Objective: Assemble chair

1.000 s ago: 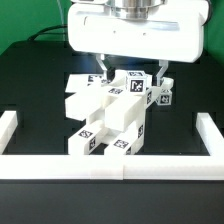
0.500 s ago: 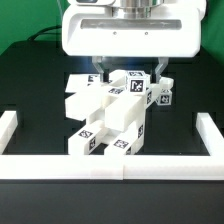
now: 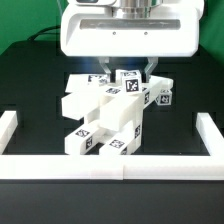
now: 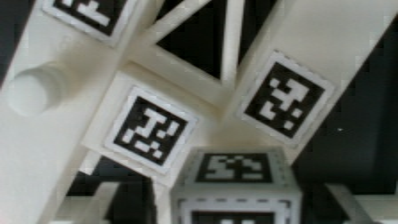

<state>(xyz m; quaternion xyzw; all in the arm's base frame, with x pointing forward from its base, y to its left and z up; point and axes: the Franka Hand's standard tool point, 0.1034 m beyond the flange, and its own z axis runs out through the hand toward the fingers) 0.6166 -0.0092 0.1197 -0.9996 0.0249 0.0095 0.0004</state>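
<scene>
One white rail point(image 3: 110, 166) runs across the front edge of the black table point(image 3: 30, 100). Just behind it, mid-table, sits the chair point(image 3: 105, 115), a tagged white cluster with its cross-brace filling the wrist view. At the far end the gripper point(image 3: 126, 70) hangs overhead, fingers closing around the chair's topmost tagged block.

chair point(image 3: 108, 112) on table point(image 3: 38, 100), rail point(image 3: 110, 166) in front

Chair point(image 3: 108, 118) white w/ blk-&-wht square tags point(image 4: 153, 126); table point(image 3: 35, 85) blk; edge rail point(image 3: 60, 165) white.
</scene>
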